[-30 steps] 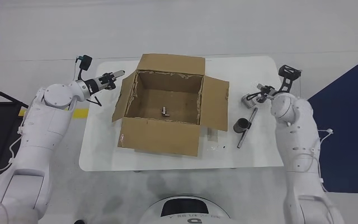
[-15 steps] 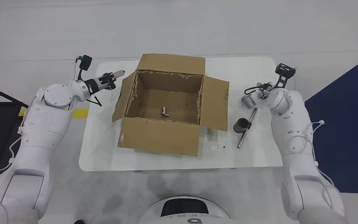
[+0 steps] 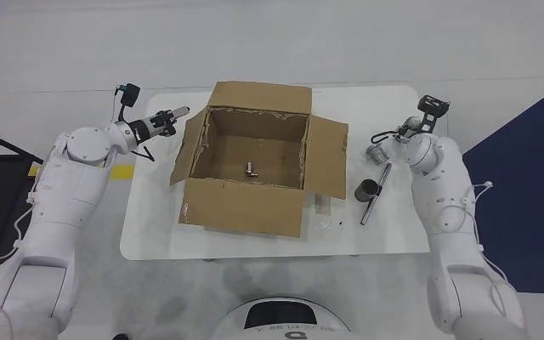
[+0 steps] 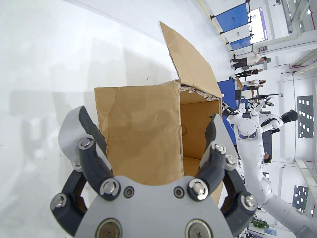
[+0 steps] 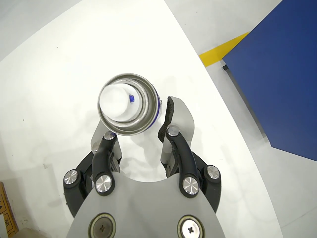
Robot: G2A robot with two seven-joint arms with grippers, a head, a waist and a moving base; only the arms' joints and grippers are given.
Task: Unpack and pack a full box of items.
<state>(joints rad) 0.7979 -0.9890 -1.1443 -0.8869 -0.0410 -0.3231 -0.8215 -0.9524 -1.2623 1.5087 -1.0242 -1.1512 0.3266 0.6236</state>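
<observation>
At 3 o'clock of box (image 3: 242,208), metal tin (image 5: 127,105) stands upright inside half-open R gripper (image 5: 135,120); L gripper (image 4: 148,120), spread, at box's 9 o'clock; advise: centre tin, pinch below rim, lift straight.

Desk (image 3: 153,229): white, rounded corners.
Cardboard box (image 3: 255,212): mid-desk, open, four flaps spread outward.
Metal fitting (image 3: 249,167): small, lying on the box floor.
Left hand (image 3: 181,111): just beside the box's left flap.
Right hand (image 3: 383,148): at a silver can (image 3: 373,155) near the desk's right side.
Black cup (image 3: 366,189): upright, right of the box.
Metal rod (image 3: 376,195): lying flat, just beside the black cup.
</observation>
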